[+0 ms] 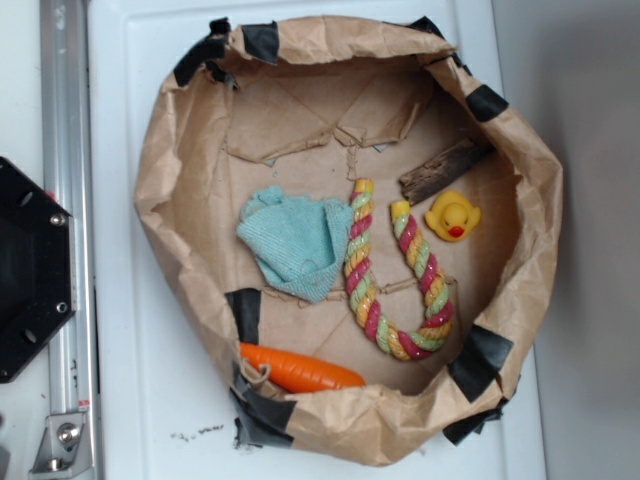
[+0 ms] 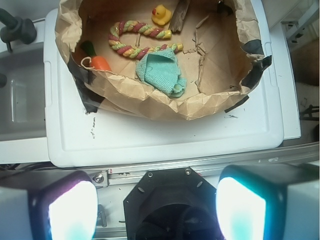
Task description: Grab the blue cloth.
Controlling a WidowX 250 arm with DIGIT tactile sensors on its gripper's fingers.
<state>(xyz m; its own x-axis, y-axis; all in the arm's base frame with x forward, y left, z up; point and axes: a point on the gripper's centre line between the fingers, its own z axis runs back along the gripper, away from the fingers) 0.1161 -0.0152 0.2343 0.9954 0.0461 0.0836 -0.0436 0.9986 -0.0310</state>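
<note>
Exterior view shows the crumpled teal-blue terry cloth (image 1: pixel 296 243) on the floor of the brown paper basin (image 1: pixel 160 180), touching the striped rope toy (image 1: pixel 395 275). Gripper (image 2: pixel 156 207) spread wide, well short of it. Best descend on the cloth's left fold, clear of rope.

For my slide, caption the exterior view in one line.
Blue cloth lying beside a striped rope toy, rubber duck and carrot in a paper-lined basin.
</note>
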